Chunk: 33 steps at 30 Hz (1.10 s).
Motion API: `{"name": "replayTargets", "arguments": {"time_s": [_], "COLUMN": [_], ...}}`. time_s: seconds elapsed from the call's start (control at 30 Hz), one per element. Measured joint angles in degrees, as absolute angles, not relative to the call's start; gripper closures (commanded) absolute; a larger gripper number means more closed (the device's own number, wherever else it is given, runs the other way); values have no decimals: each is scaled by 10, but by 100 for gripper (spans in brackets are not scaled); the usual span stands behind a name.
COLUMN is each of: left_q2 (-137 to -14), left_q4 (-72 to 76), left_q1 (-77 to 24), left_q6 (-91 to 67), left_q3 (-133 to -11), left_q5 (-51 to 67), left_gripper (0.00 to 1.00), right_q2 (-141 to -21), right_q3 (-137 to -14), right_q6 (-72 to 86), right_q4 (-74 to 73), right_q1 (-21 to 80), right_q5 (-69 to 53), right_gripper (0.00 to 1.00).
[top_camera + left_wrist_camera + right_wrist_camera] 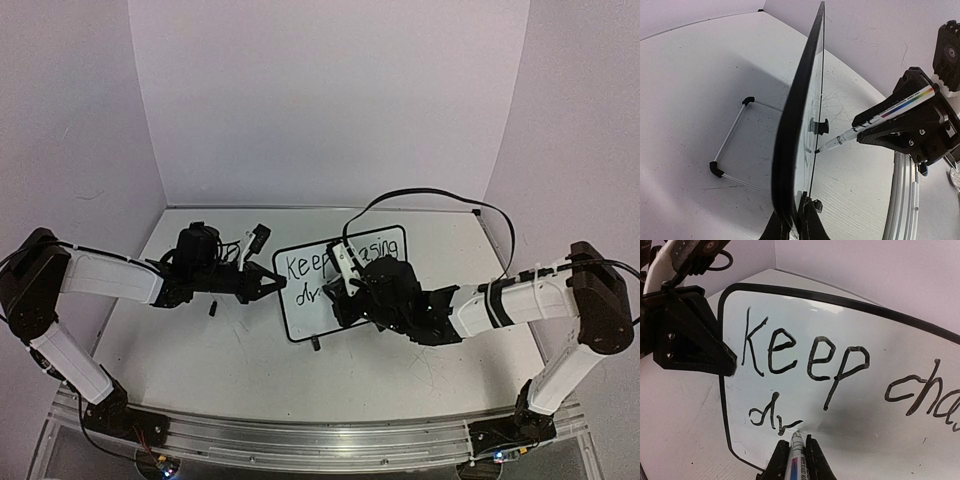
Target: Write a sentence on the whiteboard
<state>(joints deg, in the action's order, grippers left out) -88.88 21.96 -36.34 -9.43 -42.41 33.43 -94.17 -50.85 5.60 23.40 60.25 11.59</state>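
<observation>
The whiteboard [300, 318] stands tilted at the table's middle, with black lettering on it. The sentence [805, 356] reads "Keep cha…" on the top line, and "dr" [771, 412] begins a second line. In the top view the lettering [306, 265] is partly hidden by the right arm. My left gripper [270, 283] is shut on the board's left edge [799, 130], its fingers pinching the black frame [792, 210]. My right gripper [795, 440] is shut on a white marker [798, 457]. The marker's tip [818, 149] touches the board just right of the "r".
A thin white wire stand with black feet [730, 145] lies on the table behind the board. A small black piece [212, 310] lies near the left arm. A black cable [430, 195] loops over the right arm. A metal rail [320, 440] runs along the near edge; white walls enclose the table.
</observation>
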Motion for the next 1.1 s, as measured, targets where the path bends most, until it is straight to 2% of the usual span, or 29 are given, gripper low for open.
{"name": "replayTargets", "arguments": {"time_s": [1.1], "left_q2": [-889], "left_q4": [219], "left_q1": [-363], "left_q6": [-94], "left_q3": [-424], "left_q5": [332], "left_gripper": [100], "right_q2": [-944], "right_q3": [-510], "right_q6": [62], "right_q4": [241], "right_q1": [606], "right_q5": [184], "right_gripper": [100]}}
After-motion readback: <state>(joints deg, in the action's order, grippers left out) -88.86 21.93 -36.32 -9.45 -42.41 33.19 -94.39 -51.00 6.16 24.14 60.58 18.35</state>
